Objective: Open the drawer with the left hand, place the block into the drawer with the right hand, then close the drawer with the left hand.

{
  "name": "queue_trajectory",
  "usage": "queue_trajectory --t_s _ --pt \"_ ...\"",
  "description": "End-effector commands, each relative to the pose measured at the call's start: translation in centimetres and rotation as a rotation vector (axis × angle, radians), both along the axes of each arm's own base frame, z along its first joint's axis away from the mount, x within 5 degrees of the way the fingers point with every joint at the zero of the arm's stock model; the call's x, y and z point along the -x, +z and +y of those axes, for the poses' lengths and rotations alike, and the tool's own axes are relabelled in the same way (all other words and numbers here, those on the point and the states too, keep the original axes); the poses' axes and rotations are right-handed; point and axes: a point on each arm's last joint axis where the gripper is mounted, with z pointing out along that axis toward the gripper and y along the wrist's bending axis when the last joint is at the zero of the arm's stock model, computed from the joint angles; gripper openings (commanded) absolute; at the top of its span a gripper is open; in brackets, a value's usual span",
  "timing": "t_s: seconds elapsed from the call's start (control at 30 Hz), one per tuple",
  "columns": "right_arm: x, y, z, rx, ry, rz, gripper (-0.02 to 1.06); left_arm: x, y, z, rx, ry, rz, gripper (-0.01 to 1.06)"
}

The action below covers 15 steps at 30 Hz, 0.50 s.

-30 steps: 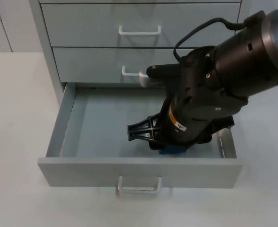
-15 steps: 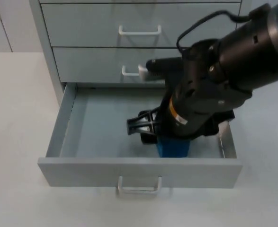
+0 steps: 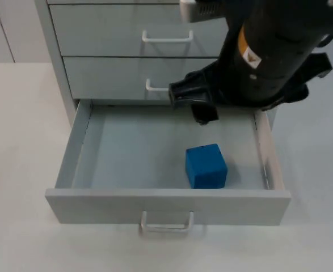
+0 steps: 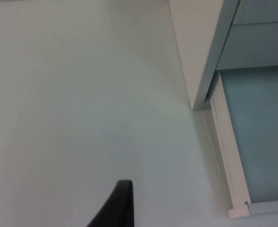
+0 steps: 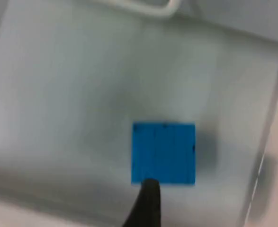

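Blue block lying in the open drawer, right pincer lifted above it.

The right pincer (image 3: 197, 107) hangs at the upper middle of the top view, over the back of the drawer (image 3: 70, 161), gripping nothing; whether its fingers are spread I cannot tell. Below it the blue block (image 3: 206, 166) sits free on the drawer floor, right of centre and near the front panel with its white handle (image 3: 166, 225). The left pincer (image 4: 117, 208) waits over the bare white table (image 4: 82, 104), beside the cabinet (image 4: 200, 47); its state cannot be told either.
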Motion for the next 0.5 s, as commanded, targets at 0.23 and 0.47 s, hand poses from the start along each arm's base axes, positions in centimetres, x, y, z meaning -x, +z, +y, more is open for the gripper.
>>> queue_trajectory --t_s 0.23,0.47 --pt "1.9 0.3 -0.4 0.023 0.101 0.133 0.74 0.0 0.0 0.0 0.013 0.009 -0.009 1.05" --pt "4.4 -1.0 -2.9 0.038 0.12 0.175 0.74 0.0 0.0 0.0 0.011 0.009 -0.01 1.05"
